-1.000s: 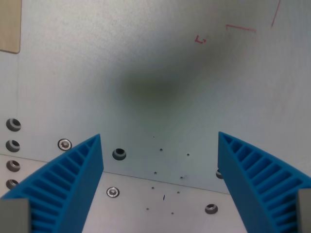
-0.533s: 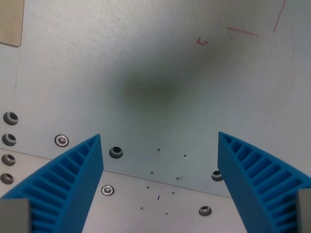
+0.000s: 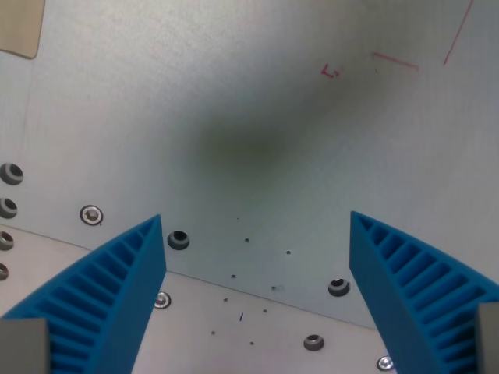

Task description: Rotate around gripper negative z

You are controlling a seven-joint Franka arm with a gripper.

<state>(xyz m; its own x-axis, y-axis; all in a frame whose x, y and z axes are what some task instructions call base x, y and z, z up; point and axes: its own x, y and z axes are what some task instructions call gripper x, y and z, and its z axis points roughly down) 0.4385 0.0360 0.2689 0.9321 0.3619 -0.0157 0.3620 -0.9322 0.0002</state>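
My blue ribbed gripper (image 3: 257, 292) stands wide apart and empty above the pale grey metal table plate (image 3: 257, 117), so I judge the twist about my own axis should be steady, without tilting or dropping.

Matt grey metal table (image 3: 257, 117); ribbed blue plastic fingers (image 3: 117, 288).

Gripper (image 3: 257, 288) fingers (image 3: 109, 300) bright blue, ribbed with darker blue slots. Table (image 3: 234, 101) pale grey-white metal, dark smudgy shadow at centre. Red pen marks (image 3: 394, 61) upper right. Tan patch (image 3: 19, 27) top left. Silver screws (image 3: 91, 214), dark holes (image 3: 178, 239).
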